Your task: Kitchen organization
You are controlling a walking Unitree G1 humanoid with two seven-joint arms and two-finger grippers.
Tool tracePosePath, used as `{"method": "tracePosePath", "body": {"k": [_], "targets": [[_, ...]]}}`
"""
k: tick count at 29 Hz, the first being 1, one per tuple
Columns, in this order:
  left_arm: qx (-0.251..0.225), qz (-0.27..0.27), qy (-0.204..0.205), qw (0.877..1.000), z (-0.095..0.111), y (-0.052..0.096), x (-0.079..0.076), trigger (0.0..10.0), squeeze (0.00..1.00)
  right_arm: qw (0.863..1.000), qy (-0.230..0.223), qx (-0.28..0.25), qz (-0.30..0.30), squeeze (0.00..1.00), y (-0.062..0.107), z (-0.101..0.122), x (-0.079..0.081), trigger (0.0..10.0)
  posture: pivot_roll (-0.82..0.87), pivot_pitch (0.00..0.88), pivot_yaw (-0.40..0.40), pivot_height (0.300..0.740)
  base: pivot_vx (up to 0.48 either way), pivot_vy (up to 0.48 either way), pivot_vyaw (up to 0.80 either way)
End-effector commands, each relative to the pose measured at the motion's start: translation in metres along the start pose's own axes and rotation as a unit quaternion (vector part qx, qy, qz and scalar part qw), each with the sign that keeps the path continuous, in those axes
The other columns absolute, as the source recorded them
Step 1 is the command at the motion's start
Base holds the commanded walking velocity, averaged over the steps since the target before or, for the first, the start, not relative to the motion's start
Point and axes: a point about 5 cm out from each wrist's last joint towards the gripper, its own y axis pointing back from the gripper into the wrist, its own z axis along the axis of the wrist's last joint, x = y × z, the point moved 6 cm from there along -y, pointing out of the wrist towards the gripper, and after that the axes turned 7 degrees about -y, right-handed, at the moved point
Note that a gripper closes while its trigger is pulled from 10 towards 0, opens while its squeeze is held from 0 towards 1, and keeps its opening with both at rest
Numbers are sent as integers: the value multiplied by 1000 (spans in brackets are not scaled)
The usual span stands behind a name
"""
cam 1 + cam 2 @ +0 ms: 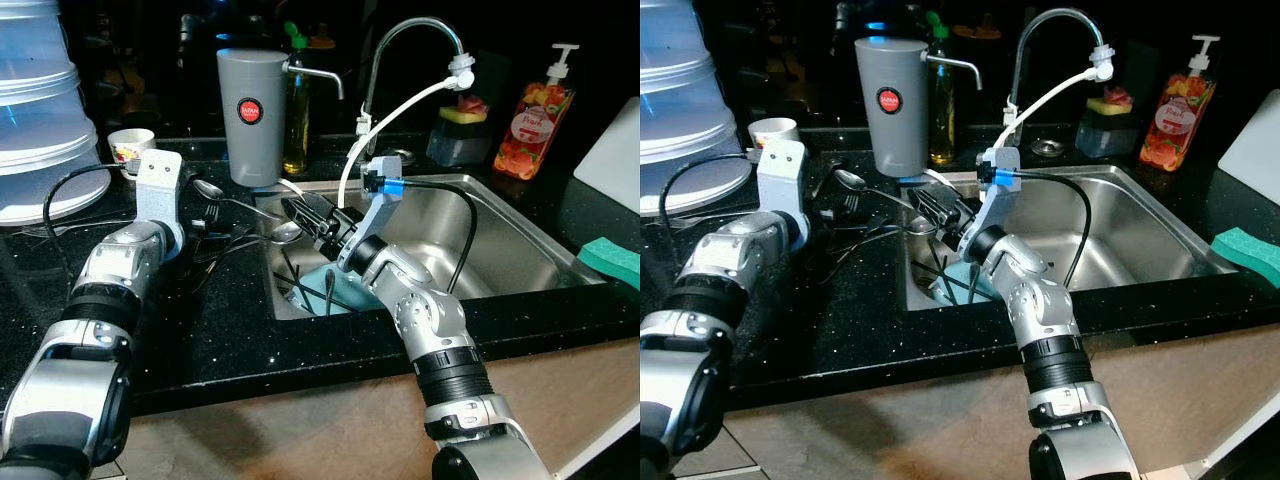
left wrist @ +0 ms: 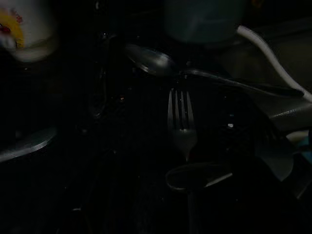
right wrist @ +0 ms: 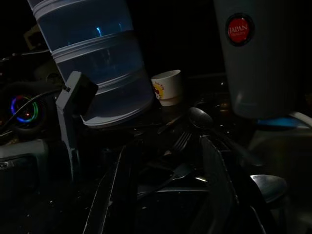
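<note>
A fork [image 2: 181,127] and two spoons [image 1: 208,188] lie on the black table [image 1: 230,320] just left of the sink [image 1: 500,240], near a grey canister [image 1: 250,115]. The right gripper [image 1: 305,215] reaches over the sink's left rim toward them, jaws parted and empty. The left gripper [image 1: 205,222] moves beside the cutlery; whether its jaws are open I cannot tell.

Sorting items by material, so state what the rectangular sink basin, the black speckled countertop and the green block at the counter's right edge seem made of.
Rectangular sink basin: likely stainless steel, brushed silver with soft reflections.
Black speckled countertop: looks like polished stone or a composite, glossy with glittering flecks.
Green block: probably a sponge, matte and soft-edged.
</note>
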Motion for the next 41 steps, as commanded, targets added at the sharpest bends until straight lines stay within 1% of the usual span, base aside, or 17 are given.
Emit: {"method": "tracePosePath", "body": {"k": [1, 2, 3, 5, 6, 8, 9, 10, 11, 13, 17, 23, 26, 31, 34, 38, 41], "targets": [[-32, -17, -33, 999, 12, -2, -10, 10000, 518, 1000, 3, 5, 7, 0, 0, -1, 4, 10000, 3, 0, -28, 740, 0, 0, 0], [-75, -31, -27, 996, 28, -1, -17, 10000, 0, 1000, 3, 5, 8, 0, 0, 0, 4, 10000, 4, 0, -28, 740, 0, 0, 0], [-75, -31, -27, 996, 28, -1, -17, 10000, 0, 1000, 3, 5, 8, 0, 0, 0, 4, 10000, 4, 0, -28, 740, 0, 0, 0], [-158, -76, -16, 984, 59, 5, -35, 10000, 0, 1000, 2, 5, 8, 0, 0, 0, 5, 10000, 4, 0, -28, 740, 0, 0, 0], [-158, -76, -16, 984, 59, 5, -35, 10000, 0, 1000, 2, 5, 8, 0, 0, 0, 5, 10000, 4, 0, -28, 740, 0, 0, 0], [-202, -176, -37, 963, 70, 13, -74, 10000, 0, 1000, 2, 6, 8, 0, -1, -1, 5, 10000, 6, 0, -30, 740, 0, 0, 0], [-201, -223, -64, 952, 63, 16, -94, 9020, 0, 1000, 2, 6, 8, 0, -1, -2, 5, 10000, 7, 0, -29, 740, 0, 0, 0], [-191, -267, -82, 941, 53, 18, -112, 941, 0, 1000, 2, 7, 8, 0, -1, -2, 5, 10000, 5, 0, -27, 740, 0, 0, 0], [-182, -293, -94, 934, 45, 19, -124, 0, 0, 1000, 2, 7, 8, 0, -1, -3, 5, 10000, 5, 0, -25, 740, 0, 0, 0], [-177, -333, -99, 921, 36, 23, -140, 0, 0, 1000, 2, 6, 7, 0, -1, -3, 5, 10000, 5, 0, -23, 740, 0, 0, 0], [-165, -359, -107, 912, 25, 24, -152, 0, 0, 1000, 1, -4, -5, 0, 0, 1, 1, 10000, 4, 0, -19, 740, 0, 0, 0], [-142, -358, -121, 915, 13, 20, -152, 0, 0, 998, 0, -37, -48, 0, 2, 15, -14, 10000, 1, 0, -14, 740, 0, 0, 0], [-111, -312, -144, 932, -1, 10, -135, 0, 0, 994, -1, -78, -79, 0, 7, 34, -27, 10000, 1, 0, -12, 740, 0, 0, 0], [-88, -277, -156, 944, -10, 4, -122, 0, 0, 993, 1, -81, -83, 0, 7, 35, -28, 10000, 3, 0, -14, 740, 0, 0, 0], [-64, -222, -168, 958, -17, -3, -103, 0, 0, 993, 2, -80, -84, 0, 6, 34, -28, 10000, 3, 0, -15, 740, 0, 0, 0], [-54, -189, -177, 964, -20, -6, -91, 0, 0, 993, 2, -80, -84, 0, 6, 33, -27, 10000, 4, 0, -16, 740, 0, 0, 0], [-24, -144, -170, 975, -29, -9, -72, 0, 0, 993, 1, -82, -85, 0, 5, 34, -27, 10000, 4, 0, -17, 740, 0, 0, 0]]}}
